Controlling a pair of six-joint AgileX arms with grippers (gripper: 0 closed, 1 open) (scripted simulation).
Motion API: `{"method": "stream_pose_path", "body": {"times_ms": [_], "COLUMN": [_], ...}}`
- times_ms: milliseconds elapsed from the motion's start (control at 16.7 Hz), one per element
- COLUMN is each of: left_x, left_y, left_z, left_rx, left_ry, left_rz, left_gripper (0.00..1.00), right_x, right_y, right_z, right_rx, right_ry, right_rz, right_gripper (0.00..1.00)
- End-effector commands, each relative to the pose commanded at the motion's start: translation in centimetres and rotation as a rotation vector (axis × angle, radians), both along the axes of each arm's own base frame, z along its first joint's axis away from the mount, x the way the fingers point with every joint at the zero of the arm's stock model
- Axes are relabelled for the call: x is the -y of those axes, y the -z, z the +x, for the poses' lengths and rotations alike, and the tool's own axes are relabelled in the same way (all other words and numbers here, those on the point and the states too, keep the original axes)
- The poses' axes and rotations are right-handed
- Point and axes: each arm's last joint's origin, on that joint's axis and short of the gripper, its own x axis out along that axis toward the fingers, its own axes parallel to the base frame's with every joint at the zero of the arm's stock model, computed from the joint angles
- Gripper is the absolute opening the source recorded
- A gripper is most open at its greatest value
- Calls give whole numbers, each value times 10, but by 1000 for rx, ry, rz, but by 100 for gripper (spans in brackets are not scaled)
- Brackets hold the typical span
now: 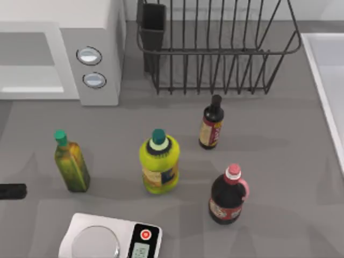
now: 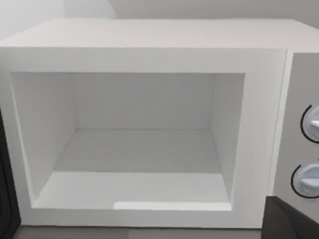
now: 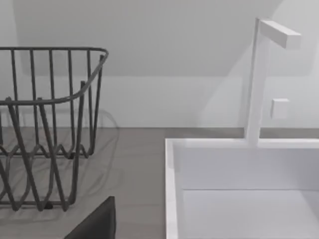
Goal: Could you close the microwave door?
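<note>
This is a rendered kitchen worktop. A white microwave (image 1: 64, 48) with two round silver knobs (image 1: 89, 55) stands at the back left of the grey counter (image 1: 279, 140), its cavity open and bare in the left wrist view. Just beside it to the right sits a dark wire dish rack (image 1: 215, 48), and beyond that a white sink (image 3: 239, 189) with a square tap (image 3: 259, 79). Nearer the front stand four bottles of oil and sauce (image 1: 159, 161) and a flat silver kitchen scale (image 1: 110, 239).

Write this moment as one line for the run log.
microwave: cavity open, empty | door: not yet closed | left arm: top view's left edge, facing cavity | right arm: facing sink
</note>
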Motion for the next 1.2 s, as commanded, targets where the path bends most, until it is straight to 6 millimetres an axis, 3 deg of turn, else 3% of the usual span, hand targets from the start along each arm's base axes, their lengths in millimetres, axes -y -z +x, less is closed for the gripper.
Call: {"method": "stream_pose_path", "body": {"times_ms": [540, 1200], "left_x": [-17, -29], "left_y": [0, -7], "left_z": [-18, -21], "left_rx": [-1, -4], "left_ry": [0, 1], "left_rz": [0, 0], "left_gripper": [0, 0], "right_x": [0, 0], "right_y": [0, 0], "right_z": [0, 0], "right_rx": [0, 0], "right_ry": [0, 0], "right_rz": [0, 0], "right_gripper": [100, 100]}}
